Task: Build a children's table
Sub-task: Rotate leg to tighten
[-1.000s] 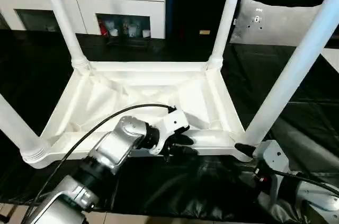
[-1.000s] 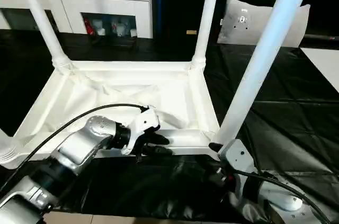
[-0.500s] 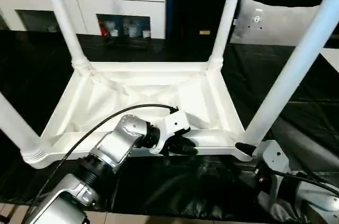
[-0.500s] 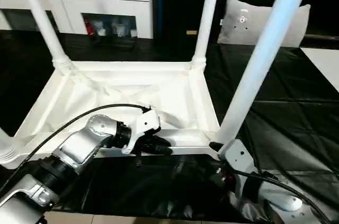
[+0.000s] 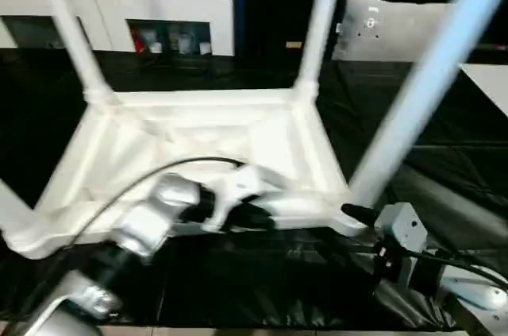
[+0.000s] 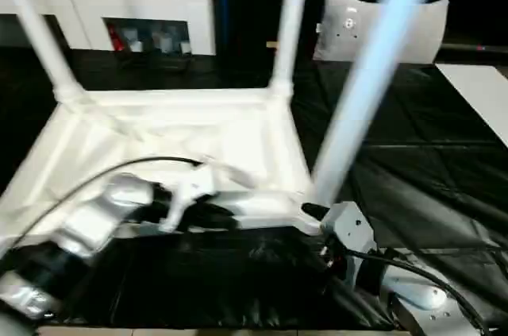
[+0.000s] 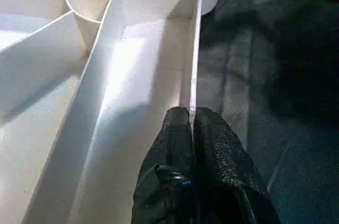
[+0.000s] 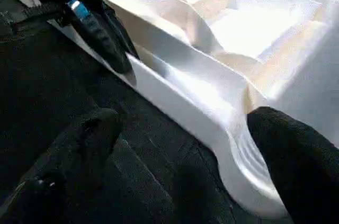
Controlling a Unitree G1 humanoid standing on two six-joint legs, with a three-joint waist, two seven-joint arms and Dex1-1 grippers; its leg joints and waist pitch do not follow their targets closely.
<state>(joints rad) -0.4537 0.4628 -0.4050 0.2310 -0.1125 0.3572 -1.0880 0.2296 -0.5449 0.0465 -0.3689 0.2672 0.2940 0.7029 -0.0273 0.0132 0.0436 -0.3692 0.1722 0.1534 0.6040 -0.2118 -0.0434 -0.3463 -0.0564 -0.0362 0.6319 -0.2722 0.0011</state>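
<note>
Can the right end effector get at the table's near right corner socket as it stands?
Probably yes. The right end effector is open, its fingers straddling the corner socket of the children's table.

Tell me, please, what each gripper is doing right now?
Left gripper: shut on the table's near rim.
Right gripper: open, its fingers either side of the table's corner.

The left forearm [image 5: 147, 225] is silver metal with a black cable looping over it. Each gripper has a white housing and black textured fingers [image 7: 212, 144].
</note>
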